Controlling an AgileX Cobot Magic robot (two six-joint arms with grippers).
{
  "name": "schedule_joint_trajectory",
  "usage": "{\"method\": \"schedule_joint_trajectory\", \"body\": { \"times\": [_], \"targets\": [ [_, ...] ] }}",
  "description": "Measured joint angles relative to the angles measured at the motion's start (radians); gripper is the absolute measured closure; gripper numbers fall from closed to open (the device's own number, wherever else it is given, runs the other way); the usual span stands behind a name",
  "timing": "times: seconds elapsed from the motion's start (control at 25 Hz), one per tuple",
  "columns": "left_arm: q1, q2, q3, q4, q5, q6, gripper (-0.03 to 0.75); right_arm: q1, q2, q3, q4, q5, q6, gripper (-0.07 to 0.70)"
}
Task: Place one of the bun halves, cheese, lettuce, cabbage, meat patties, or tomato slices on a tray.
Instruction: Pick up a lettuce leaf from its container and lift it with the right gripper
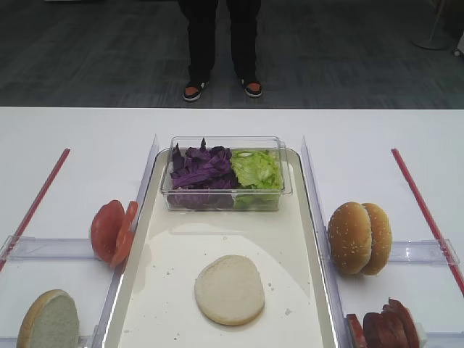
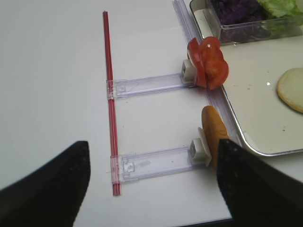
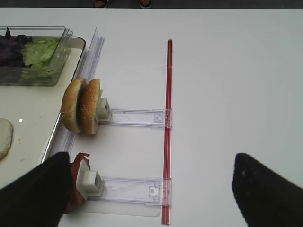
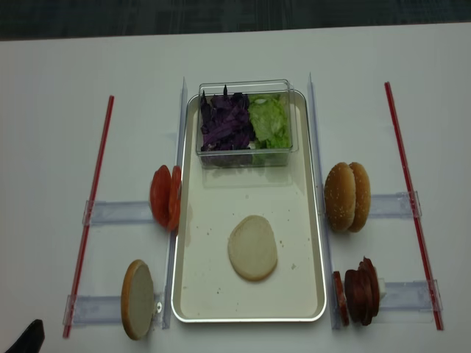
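One of the bun halves point(image 4: 252, 248) lies cut face up on the tray point(image 4: 193, 287), ready for a filling. Your right gripper point(image 3: 156, 189) and left gripper point(image 2: 151, 184) hang wide apart and empty beside the tray.

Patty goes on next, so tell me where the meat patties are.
The meat patties stand on edge at the right of the tray, near its front corner, just below the pair of bun halves.
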Motion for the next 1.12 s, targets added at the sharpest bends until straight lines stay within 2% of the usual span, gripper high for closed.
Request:
{"method": "schedule_joint_trajectory", "body": {
  "times": [0.4, 0.84, 0.96, 1.12],
  "targets": [
    [0.0, 0.0, 0.0, 0.0, 0.0, 0.0, 0.193, 0.0, 0.0, 0.0, 0.0, 0.0, -0.004, -0.062],
    [0.0, 0.0, 0.0, 0.0, 0.0, 0.0, 0.193, 0.0, 0.0, -0.026, -0.01, 0.002, -0.051, -0.062],
    [0.0, 0.0, 0.0, 0.0, 0.0, 0.0, 0.193, 0.0, 0.079, -0.062, -0.01, 0.04, -0.051, -0.054],
    [0.0, 0.0, 0.0, 0.0, 0.0, 0.0, 0.193, 0.006, 0.186, -0.111, -0.01, 0.089, -0.014, -0.003]
  ]
}}
